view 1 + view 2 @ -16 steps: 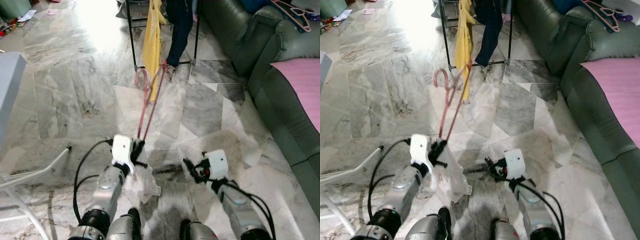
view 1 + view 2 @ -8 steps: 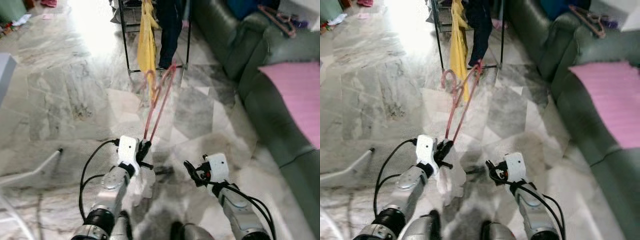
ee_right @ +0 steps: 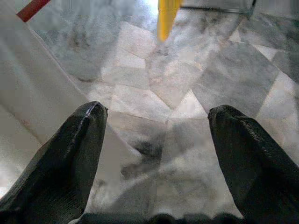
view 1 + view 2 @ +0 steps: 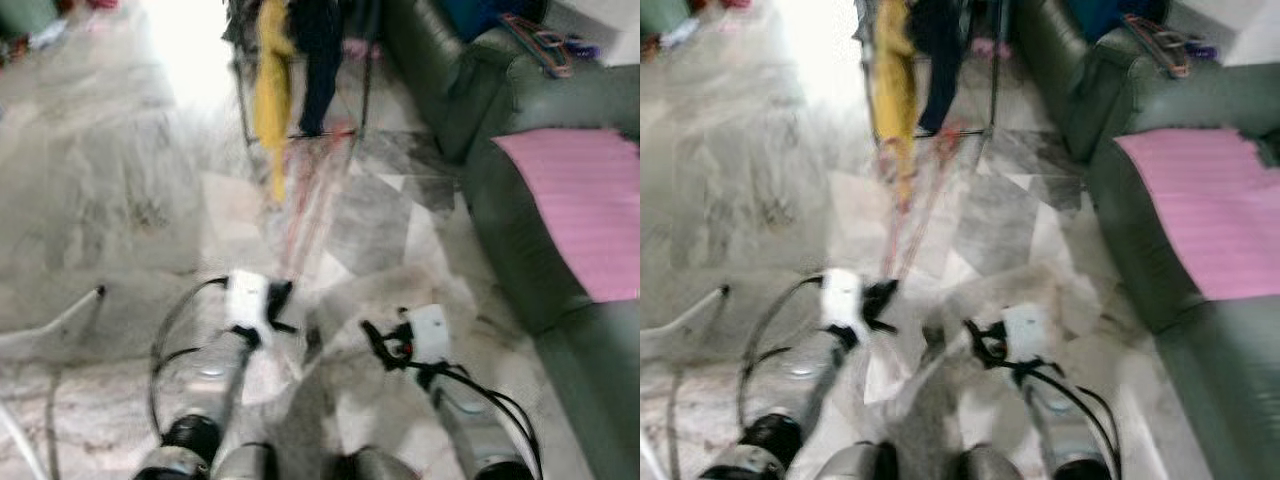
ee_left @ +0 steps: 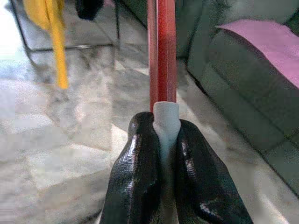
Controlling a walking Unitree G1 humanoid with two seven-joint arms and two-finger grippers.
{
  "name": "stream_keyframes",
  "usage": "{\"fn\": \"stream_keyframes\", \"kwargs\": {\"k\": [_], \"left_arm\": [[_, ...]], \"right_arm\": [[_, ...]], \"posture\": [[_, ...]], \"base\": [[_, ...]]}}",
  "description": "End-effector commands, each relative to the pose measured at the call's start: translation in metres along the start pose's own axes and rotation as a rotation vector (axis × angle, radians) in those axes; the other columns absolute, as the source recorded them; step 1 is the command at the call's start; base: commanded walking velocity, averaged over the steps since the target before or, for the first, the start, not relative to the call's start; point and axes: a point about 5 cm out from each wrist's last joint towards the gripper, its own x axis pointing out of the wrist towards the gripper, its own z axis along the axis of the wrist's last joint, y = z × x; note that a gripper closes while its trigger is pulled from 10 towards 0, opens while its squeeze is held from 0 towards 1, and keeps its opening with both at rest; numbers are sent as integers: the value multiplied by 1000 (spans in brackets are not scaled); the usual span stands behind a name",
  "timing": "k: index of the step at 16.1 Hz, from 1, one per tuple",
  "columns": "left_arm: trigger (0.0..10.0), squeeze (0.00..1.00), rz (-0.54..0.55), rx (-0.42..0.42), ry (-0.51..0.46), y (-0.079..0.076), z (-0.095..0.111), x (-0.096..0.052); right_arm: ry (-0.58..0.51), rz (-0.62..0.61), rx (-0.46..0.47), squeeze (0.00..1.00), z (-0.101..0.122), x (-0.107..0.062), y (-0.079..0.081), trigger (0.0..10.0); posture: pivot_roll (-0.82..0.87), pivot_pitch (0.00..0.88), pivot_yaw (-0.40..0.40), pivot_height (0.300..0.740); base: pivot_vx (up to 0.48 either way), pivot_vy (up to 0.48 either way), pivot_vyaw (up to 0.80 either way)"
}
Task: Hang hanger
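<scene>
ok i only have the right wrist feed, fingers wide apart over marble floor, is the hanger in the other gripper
Observer: Yes. The left gripper is shut on the red hanger, with a bit of white cloth pinched between its fingers.
Operator: where does the hanger point
Observer: Forward, toward the black rack with the yellow garment and a dark garment on it.
Operator: anything on my right
Observer: A green sofa with a pink sheet runs along the robot's right side; the right gripper is open above the floor beside it.
</scene>
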Motion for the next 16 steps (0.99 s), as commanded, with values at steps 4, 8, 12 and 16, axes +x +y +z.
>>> {"fn": "stream_keyframes", "kwargs": {"k": [4, 8, 12, 16], "left_arm": [[10000, 0, -28, -34, -24, -1, 4, 1], [10000, 0, -68, -62, -46, 0, 8, 1], [10000, 0, -114, -81, -70, 0, 10, 0], [10000, 0, -130, -88, -71, -2, 9, 0]], "right_arm": [[27, -20, 8, 0, -8, -5, -2, 10000], [26, -44, 38, 0, -9, -5, -2, 10000], [30, -53, 38, 0, -9, -5, -3, 10000], [27, -49, 27, 0, -7, -5, -5, 10000]], "posture": [[-60, 184, 5, 740], [-55, 189, 12, 740], [-55, 186, 13, 740], [-58, 180, 10, 740]], "base": [[0, 0, 0], [0, 0, 0], [174, 0, -481], [399, 0, -514]]}}
